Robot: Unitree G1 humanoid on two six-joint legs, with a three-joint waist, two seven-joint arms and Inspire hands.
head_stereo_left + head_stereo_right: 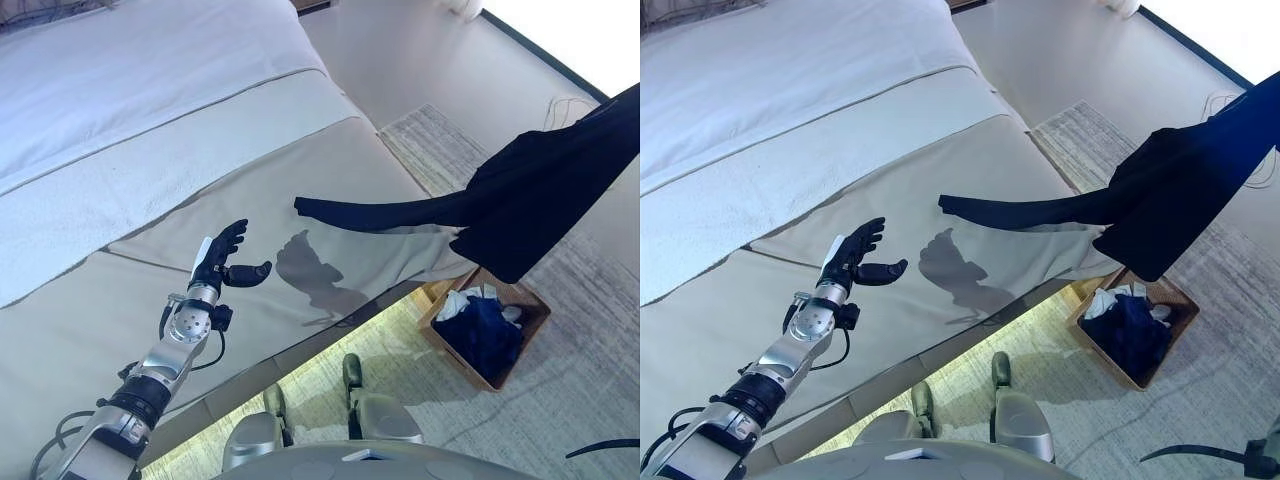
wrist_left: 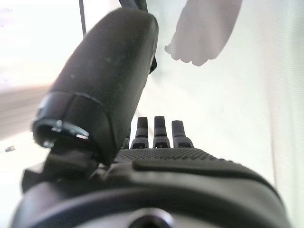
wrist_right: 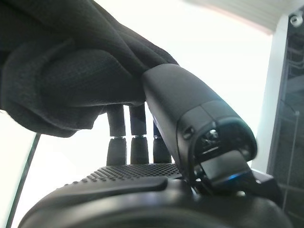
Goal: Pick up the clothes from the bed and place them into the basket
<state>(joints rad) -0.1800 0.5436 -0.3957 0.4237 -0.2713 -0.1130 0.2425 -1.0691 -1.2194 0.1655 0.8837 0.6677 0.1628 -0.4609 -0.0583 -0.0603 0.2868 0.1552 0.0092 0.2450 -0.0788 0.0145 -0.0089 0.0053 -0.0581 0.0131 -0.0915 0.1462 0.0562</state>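
Note:
A dark garment [image 1: 540,190] hangs in the air from the upper right. One long end trails in the air above the beige bed cover [image 1: 330,180], and its bulk hangs above the wooden basket [image 1: 535,310] on the floor beside the bed. In the right wrist view my right hand [image 3: 133,180] pinches this dark cloth [image 3: 71,71] between thumb and fingers. My left hand [image 1: 222,258] hovers open and empty over the bed cover, left of the trailing end; it also shows in the left wrist view [image 2: 161,161] with straight fingers.
The basket holds dark blue and white clothes [image 1: 485,325]. A pale grey rug [image 1: 590,370] lies under it. A white duvet [image 1: 130,90] covers the far part of the bed. The bed's edge runs diagonally from near me toward the basket.

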